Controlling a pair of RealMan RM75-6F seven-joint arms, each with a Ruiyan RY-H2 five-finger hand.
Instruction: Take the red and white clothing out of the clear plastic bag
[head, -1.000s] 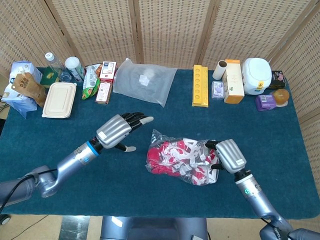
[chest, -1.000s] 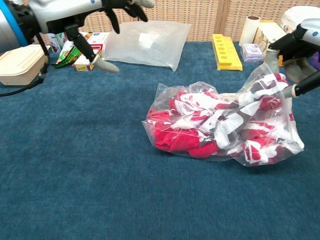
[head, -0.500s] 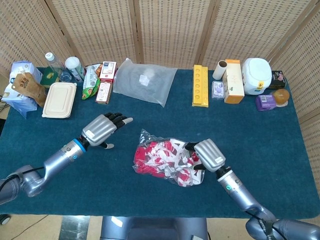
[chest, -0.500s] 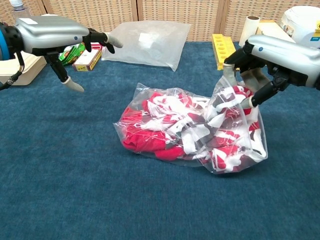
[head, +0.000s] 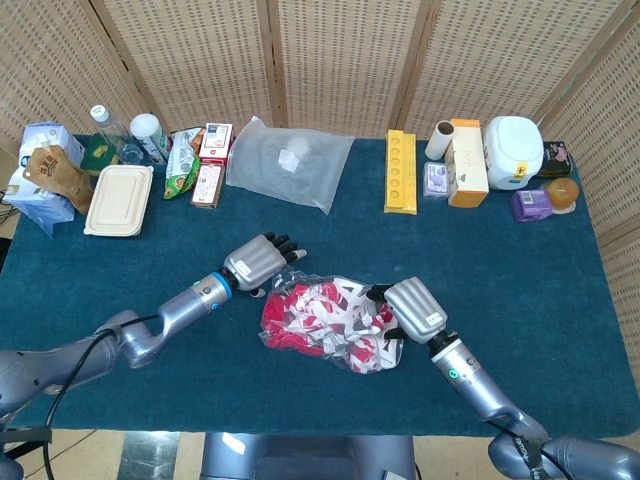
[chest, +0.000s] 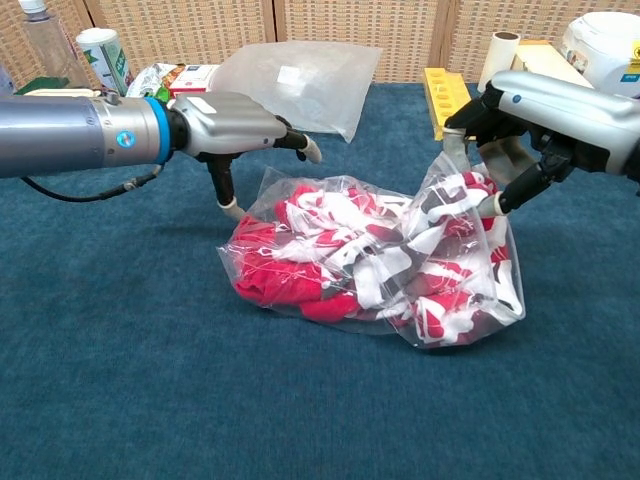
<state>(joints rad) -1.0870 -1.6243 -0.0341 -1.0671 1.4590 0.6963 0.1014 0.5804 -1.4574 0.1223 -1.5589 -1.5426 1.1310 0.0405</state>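
The clear plastic bag (head: 325, 325) (chest: 370, 262) lies on the blue table, stuffed with crumpled red and white clothing (chest: 330, 250). My right hand (head: 412, 308) (chest: 535, 105) pinches the bag's right end and holds that plastic lifted off the table. My left hand (head: 262, 262) (chest: 232, 118) hovers at the bag's upper left corner with its fingers spread and nothing in them. Its thumb points down just beside the bag. Whether it touches the plastic I cannot tell.
A second, frosted bag (head: 290, 160) lies at the back centre. A yellow tray (head: 400, 172), boxes and a white cooker (head: 514, 150) stand back right. A lidded food box (head: 119, 200), snack packets and bottles fill the back left.
My left hand has swung right and now sits against the bag's left end. The bag and my right hand have shifted slightly left.
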